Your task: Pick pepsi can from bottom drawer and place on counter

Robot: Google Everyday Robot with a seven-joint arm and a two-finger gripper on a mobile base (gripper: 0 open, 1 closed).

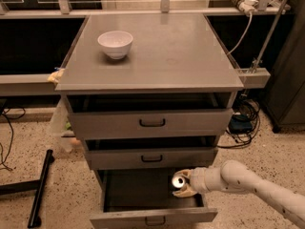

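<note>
Surface (181, 56) carries white bowl (115, 43); speckled floor (71, 199) around. Gripper (181, 184) above bottom drawer (138, 190), fingers (187, 193) clasping pepsi can (179, 180), its body mostly hidden.

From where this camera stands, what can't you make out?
All in the one camera view:
1. pepsi can: only its silver top shows; the pincer gripping it above the bottom drawer hides its sides.
2. two upper drawers: insides lost in shadow under the counter.
3. Bottom drawer's front panel: cut by the lower edge.
4. arm: runs off the right edge.
</note>
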